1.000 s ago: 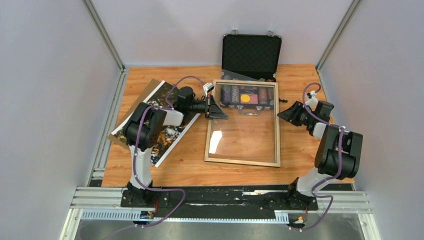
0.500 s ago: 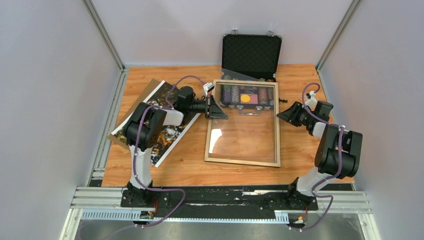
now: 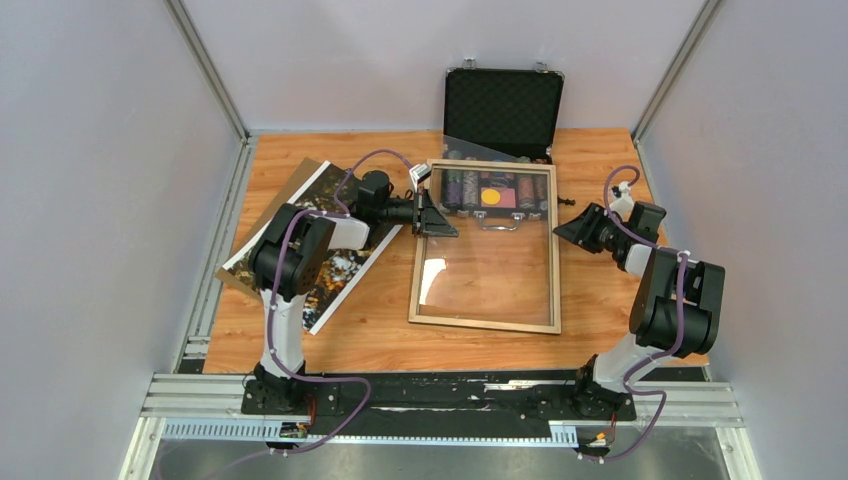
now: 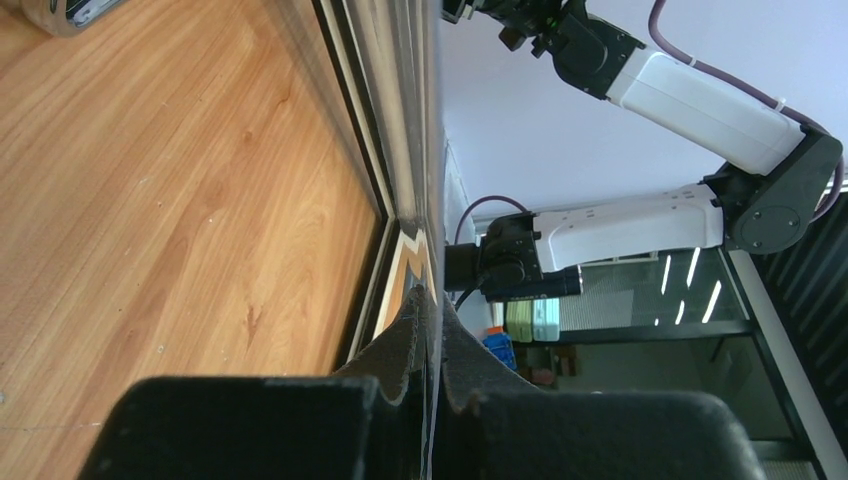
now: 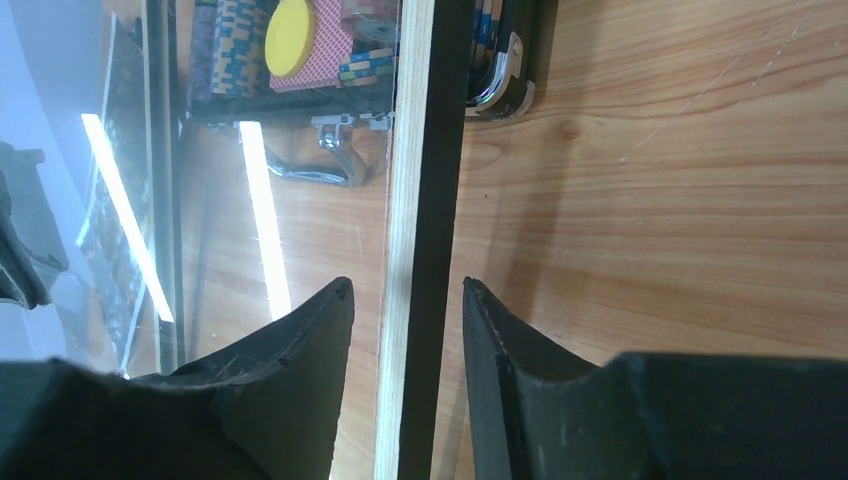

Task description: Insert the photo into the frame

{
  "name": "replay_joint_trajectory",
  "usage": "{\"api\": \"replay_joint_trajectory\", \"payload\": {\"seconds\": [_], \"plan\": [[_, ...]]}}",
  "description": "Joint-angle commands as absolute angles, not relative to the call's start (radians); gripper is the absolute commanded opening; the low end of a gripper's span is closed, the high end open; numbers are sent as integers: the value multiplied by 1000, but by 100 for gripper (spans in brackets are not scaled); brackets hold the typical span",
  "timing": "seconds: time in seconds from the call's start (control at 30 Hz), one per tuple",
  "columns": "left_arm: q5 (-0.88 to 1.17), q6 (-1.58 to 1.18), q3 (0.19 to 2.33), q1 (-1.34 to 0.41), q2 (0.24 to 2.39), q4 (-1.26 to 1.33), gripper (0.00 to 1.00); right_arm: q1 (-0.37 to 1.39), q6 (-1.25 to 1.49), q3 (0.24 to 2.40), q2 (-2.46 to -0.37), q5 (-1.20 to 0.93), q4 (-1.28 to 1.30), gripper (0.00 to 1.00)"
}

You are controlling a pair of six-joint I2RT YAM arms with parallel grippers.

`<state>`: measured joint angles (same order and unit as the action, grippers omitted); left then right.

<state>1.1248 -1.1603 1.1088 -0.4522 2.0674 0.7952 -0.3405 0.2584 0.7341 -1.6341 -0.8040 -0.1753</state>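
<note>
The photo (image 3: 335, 270), a print of dark trees with orange leaves, lies at the left of the table, partly hidden under my left arm. In the middle lies the frame (image 3: 484, 324), light wood side up. A clear sheet (image 3: 495, 255) lies over it. My left gripper (image 3: 447, 228) is shut on the sheet's left edge, and in the left wrist view the fingers (image 4: 415, 320) pinch that thin edge beside the frame's rail (image 4: 405, 245). My right gripper (image 3: 560, 228) is open at the frame's right side. In the right wrist view that gripper (image 5: 408, 290) straddles the right rail (image 5: 420, 180) without touching it.
A brown backing panel (image 3: 300, 172) lies under the photo. An open black chip case (image 3: 503, 105) stands at the back, its tray of chips (image 5: 300, 50) reaching under the frame's far end. Grey walls close in both sides of the table.
My left gripper is still in nearly the same place with the clear sheet's edge in it. The right arm has not moved.
</note>
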Motion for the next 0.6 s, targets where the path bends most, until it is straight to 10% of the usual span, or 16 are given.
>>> {"api": "replay_joint_trajectory", "payload": {"seconds": [0.0,0.57], "plan": [[1143,-1130,1149,-462,2071,821,0,-333,227,771,-1642,-816,-192,43],[1140,-1102,1148,-462,2069,789,0,-312,204,790,-1657,-802,-166,29]]}}
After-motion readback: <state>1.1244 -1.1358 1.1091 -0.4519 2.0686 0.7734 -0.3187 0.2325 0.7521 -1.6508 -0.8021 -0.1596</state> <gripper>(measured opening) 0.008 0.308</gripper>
